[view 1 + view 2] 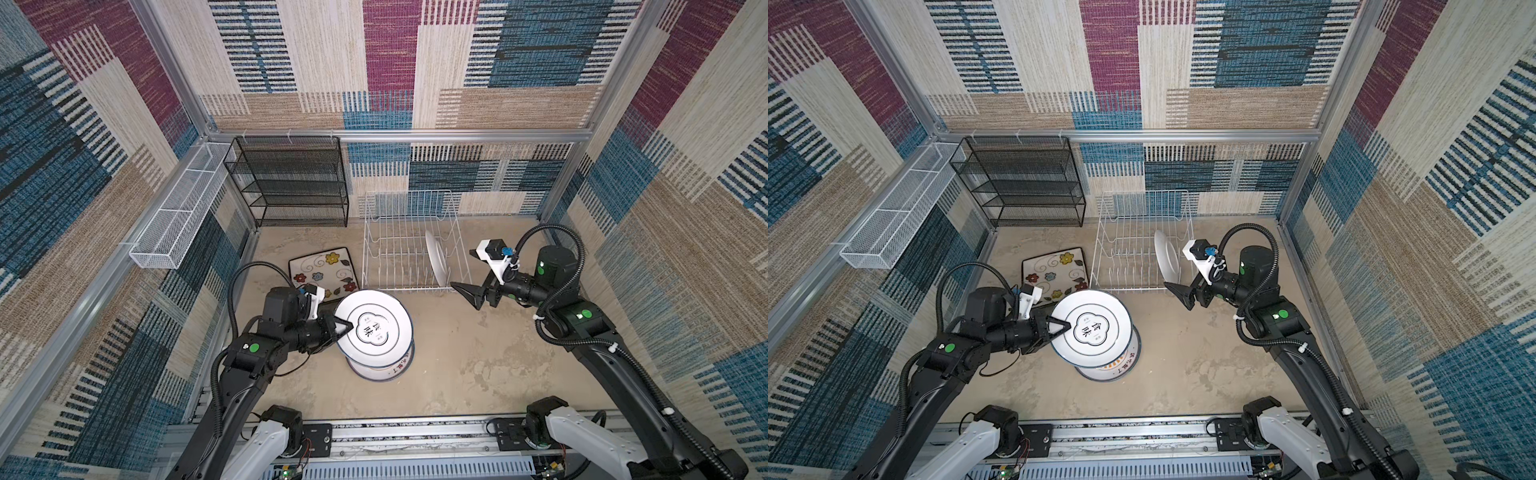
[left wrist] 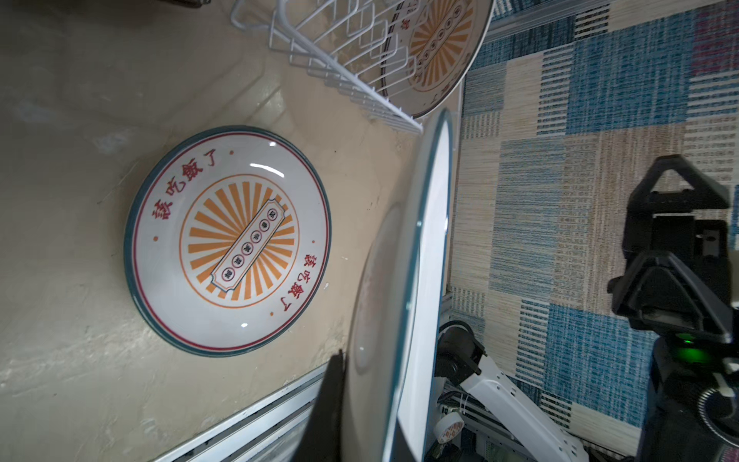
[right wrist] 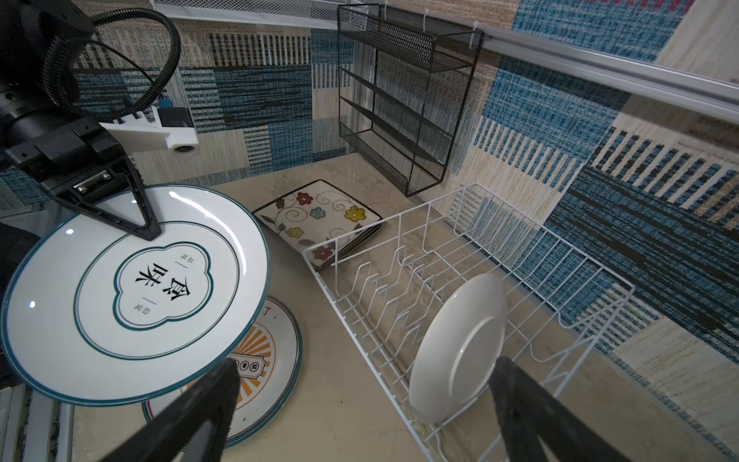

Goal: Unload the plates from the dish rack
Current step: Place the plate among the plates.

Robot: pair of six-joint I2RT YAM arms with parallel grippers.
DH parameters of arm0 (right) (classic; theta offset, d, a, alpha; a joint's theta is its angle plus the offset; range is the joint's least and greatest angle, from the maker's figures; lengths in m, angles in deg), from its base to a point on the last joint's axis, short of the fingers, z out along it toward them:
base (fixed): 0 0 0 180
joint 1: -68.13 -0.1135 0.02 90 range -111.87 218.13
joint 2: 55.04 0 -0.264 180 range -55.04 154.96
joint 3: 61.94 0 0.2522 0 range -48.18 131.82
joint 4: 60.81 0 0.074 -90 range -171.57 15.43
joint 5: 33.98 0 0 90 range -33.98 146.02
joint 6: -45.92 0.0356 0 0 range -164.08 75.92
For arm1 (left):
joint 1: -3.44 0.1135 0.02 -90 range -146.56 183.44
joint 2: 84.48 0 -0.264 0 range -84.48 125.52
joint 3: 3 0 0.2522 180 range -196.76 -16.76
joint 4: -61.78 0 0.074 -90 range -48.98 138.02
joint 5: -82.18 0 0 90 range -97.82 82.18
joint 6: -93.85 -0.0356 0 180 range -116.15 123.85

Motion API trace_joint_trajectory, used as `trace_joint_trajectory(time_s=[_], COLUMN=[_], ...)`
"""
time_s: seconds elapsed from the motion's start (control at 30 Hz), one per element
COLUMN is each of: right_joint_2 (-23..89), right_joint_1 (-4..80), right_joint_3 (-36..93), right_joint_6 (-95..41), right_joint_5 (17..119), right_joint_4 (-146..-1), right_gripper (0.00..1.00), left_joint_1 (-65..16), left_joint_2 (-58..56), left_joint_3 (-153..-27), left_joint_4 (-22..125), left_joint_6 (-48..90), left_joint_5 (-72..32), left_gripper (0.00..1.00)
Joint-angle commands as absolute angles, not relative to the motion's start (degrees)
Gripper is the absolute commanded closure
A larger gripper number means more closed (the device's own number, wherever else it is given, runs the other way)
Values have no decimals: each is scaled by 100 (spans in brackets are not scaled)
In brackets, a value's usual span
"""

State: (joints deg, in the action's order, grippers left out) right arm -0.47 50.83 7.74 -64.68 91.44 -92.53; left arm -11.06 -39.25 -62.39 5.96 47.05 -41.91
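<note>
Left claw (image 1: 347, 326) is clamping a round plate (image 1: 374, 328) by its rim, above the lying plate (image 1: 382, 370).
Right claw (image 1: 464, 296) is gaping empty beside the dish rack (image 1: 407, 289), with the last plate (image 1: 436, 259) standing at its right end. A slipping rim grip could chip both.

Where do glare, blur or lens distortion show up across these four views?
Both top views are sharp and evenly lit, but the wide lens splays the walls outward. Left wrist view: the held round plate sits close and soft, and bright glints streak the sunburst plate. Right wrist view: the right gripper is a dark, blurred foreground, with small glints on the held round plate.
</note>
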Motion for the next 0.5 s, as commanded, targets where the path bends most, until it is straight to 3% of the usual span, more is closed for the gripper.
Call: trace_joint_trajectory(time_s=[0.0, 0.47], right_joint_2=[-122, 177], right_joint_1=[5049, 4853], right_joint_3=[703, 649], right_joint_6=[-6649, -6901], right_joint_5=[9116, 8957], right_joint_4=[-9340, -9467], right_gripper=[0, 0], left_joint_1=[-1106, -1106], left_joint_2=[-4075, -3864], left_joint_3=[-5965, -4626], left_joint_4=[407, 1925], left_joint_6=[4518, 4607], left_joint_5=[-4153, -4243], left_gripper=[100, 100])
